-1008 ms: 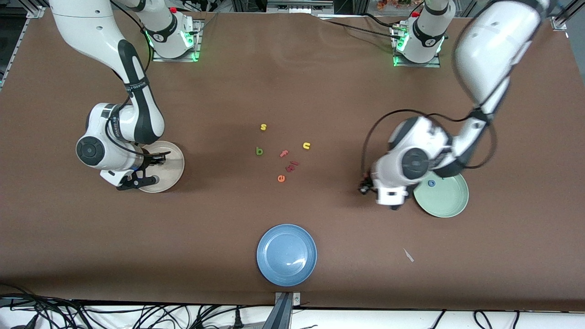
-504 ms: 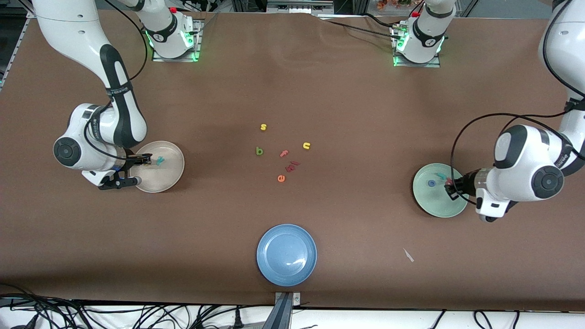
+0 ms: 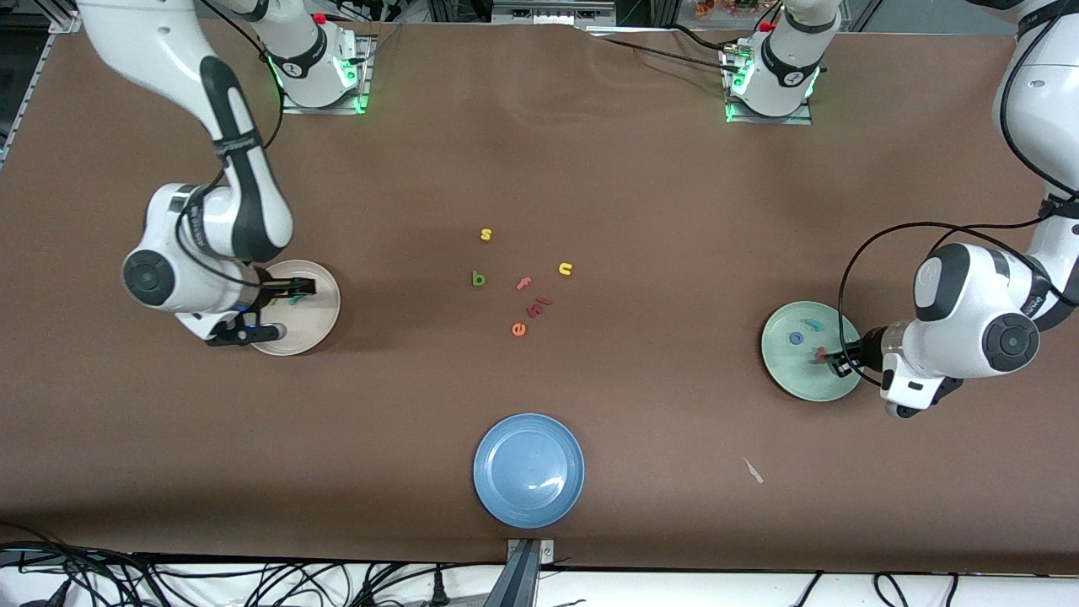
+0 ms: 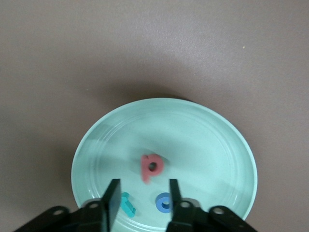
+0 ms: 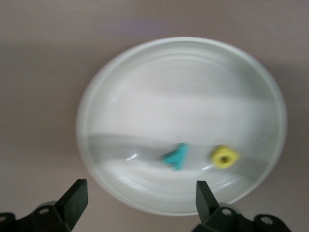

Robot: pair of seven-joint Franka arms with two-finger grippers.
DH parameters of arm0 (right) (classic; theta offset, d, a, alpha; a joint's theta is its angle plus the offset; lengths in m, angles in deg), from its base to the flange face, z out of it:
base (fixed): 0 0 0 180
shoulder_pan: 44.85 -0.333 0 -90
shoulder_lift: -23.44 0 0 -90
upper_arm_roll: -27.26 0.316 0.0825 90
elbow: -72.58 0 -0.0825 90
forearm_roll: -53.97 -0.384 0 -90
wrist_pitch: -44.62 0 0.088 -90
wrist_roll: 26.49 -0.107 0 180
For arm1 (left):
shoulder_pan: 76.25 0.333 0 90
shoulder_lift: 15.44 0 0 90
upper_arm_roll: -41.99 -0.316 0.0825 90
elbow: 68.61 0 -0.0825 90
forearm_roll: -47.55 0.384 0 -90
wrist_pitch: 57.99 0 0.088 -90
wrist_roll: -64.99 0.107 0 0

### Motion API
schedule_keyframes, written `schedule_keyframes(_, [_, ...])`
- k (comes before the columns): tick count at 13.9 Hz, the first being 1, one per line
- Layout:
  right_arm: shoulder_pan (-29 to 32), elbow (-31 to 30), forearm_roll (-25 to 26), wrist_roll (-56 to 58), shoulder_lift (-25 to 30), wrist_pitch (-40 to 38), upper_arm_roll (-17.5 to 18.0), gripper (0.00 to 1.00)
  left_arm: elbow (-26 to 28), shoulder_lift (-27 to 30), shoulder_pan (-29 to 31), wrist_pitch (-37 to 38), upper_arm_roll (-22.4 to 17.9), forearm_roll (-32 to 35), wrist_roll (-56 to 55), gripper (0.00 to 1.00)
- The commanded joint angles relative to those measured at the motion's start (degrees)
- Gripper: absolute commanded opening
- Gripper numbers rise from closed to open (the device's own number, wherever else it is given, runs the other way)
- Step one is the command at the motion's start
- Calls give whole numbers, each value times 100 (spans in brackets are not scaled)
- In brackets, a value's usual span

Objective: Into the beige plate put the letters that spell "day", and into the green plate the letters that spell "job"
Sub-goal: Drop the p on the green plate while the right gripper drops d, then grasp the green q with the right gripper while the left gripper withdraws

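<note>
Releasing on both sides within the last second. The right gripper [image 5: 140, 188] hangs over the round cream-beige plate [image 3: 324, 324], at 9 o'clock on the table in the front view. Its fingers have gone from nearly closed to wide apart and hold nothing. The teal foam "y" [image 5: 176, 157] now lies in that plate beside the yellow looped letter [image 5: 225, 157].

The left gripper [image 4: 144, 186] has swung over the pale mint-green plate [image 4: 207, 140], at 3 o'clock. Its fingers stand partly apart and empty. The pinkish-red loop-and-stem letter [image 4: 151, 166] has left them and shows in the plate, blurred, probably still settling. The teal hooked "j" [image 4: 126, 203] and the blue ring "o" [image 4: 164, 203] lie close by.

Judgement: "job" looks complete. "Day" lacks one letter: the dark green loop-and-stem letter [image 3: 478, 278] sits on the table near the centre, at 9 o'clock of the loose cluster.
</note>
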Motion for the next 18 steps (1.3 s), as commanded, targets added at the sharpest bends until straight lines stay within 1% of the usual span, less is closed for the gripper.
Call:
schedule_keyframes(1, [-672,6,-54,-1292,149,-100,-13,99,-62,329,-27,55,-13,161,285,100])
schedule_keyframes(3, [-1007,7,-54,-1961,202,-39,74,99,-211,575,-18,168,13,73,601,100])
schedule_keyframes(4, [-1069,7,-54,-2304,220,14,292,95,-221,776,-18,291,22,65,742,100])
schedule_keyframes(6, [-1070,-20,-54,-2500,220,442,793,89,-238,1146,-9,397,22,64,1189,100])
schedule_keyframes(7, [-1070,-11,-81,-2605,202,628,987,81,-299,1269,26,467,31,30,1400,100])
schedule_keyframes(8, [-1078,-20,-107,-2911,167,864,1180,74,-413,1305,70,659,48,-136,1646,100])
schedule_keyframes(9, [-1079,-29,-107,-3105,132,1058,1330,69,-675,1314,70,966,48,-381,1979,99])
schedule_keyframes(10, [-1087,-37,-107,-3203,36,1226,1445,69,-1008,1315,61,1413,39,-558,2374,99])
schedule_keyframes(12, [-1131,-64,-107,-3326,-113,1551,1577,66,-1554,1358,44,2370,144,-595,3052,98])
schedule_keyframes(13, [-1227,-64,-107,-3492,-201,1709,1612,66,-1774,1402,44,2723,206,-586,3290,98])
schedule_keyframes(14, [-1315,-64,-107,-3589,-307,1876,1613,66,-1881,1472,44,2935,232,-586,3484,98])
schedule_keyframes(16, [-1430,-64,-107,-3634,-465,2149,1613,66,-1908,1726,35,3034,268,-595,3923,99])
schedule_keyframes(18, [-1552,-64,-98,-3792,-658,2500,1613,66,-1908,1798,35,3043,259,-604,3995,100])
